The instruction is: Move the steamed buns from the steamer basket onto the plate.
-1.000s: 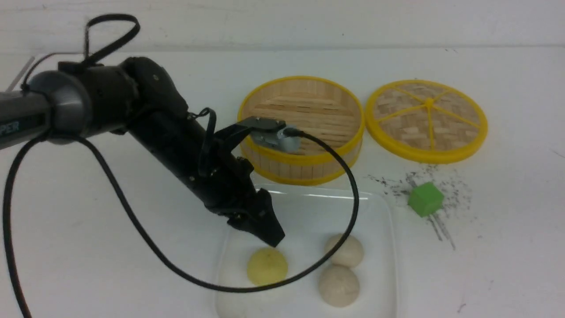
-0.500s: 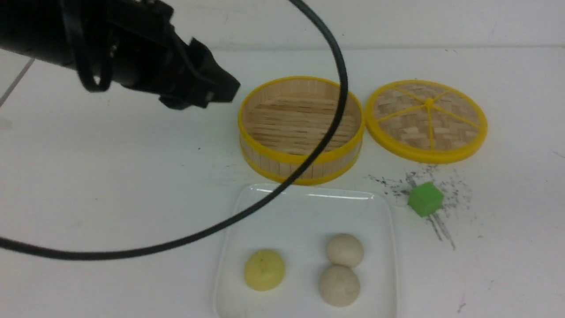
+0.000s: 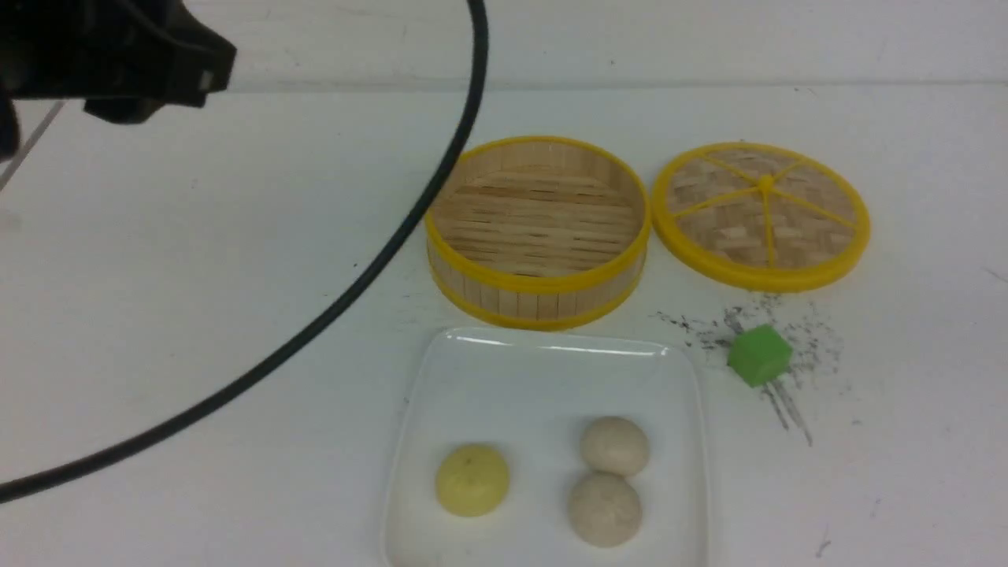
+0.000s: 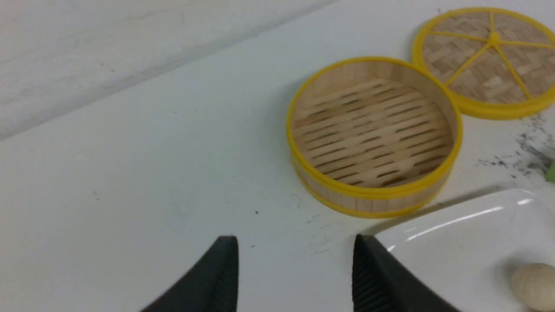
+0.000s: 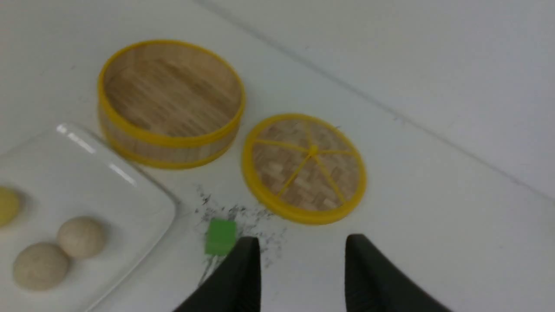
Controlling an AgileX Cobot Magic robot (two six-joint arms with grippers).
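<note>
White tabletop (image 3: 197,315): yellow bun (image 3: 472,479), off-white bun (image 3: 615,446) on plate (image 3: 543,370)

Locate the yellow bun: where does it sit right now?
In the front view, the yellow bun sits on the plate's left half, apart from two pale buns on its right.

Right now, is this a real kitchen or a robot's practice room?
Most likely a robot practice bench, not a kitchen. The table is bare, white and scuffed, a black robot cable hangs over it, and a green cube sits beside the steamer basket and plate like a test prop.
</note>
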